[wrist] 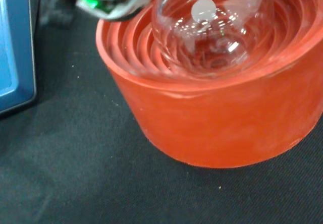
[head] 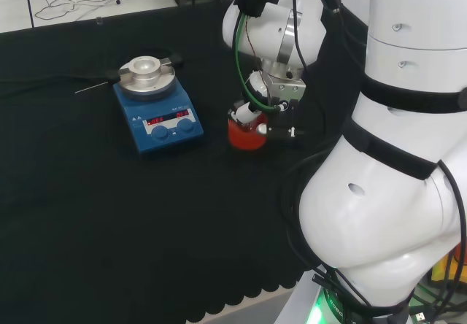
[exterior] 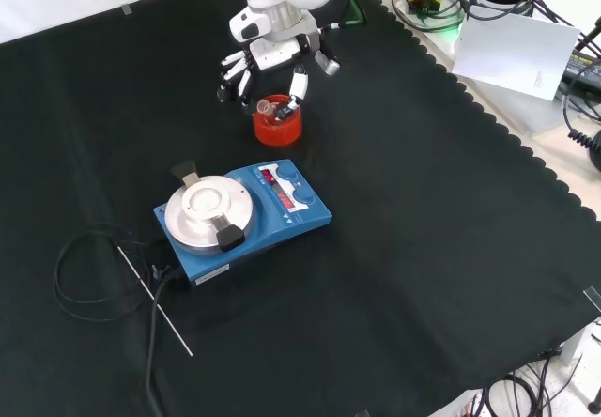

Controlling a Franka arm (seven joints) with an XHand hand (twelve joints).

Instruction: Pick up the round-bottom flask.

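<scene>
Flask (wrist: 212, 27): clear glass, round-bottomed, with a white spot and small print on its wall. It sits in the stand's hollow, its bulb resting on the inner ribs.

Stand (exterior: 277, 124): red ring, matt and rubbery, stepped with concentric ribs inside, plain wall outside. It stands upright on the cloth, near the hotplate, on the side where the hotplate's knobs are.

Hand (exterior: 272, 60): black and white, set just above the stand, coming down from the top of the front view. Its fingers (exterior: 235, 74) are spread and bent downward around the flask's neck; one fingertip reaches to the stand's rim. Whether they touch the glass cannot be told.

Hotplate (exterior: 246, 218): blue box-shaped body, round silver metal top plate, a red display and two blue knobs on the sloped face toward the stand. A black cable (exterior: 89, 276) loops from it on the side away from the stand, and a thin pale rod (exterior: 155, 300) lies across the cloth there.

Cloth (exterior: 423, 276): black, matt, with a scalloped edge, covering the bench.

Room: beyond the cloth's edge, past the stand in the front view, a sheet of white paper (exterior: 516, 51) and cables.
</scene>
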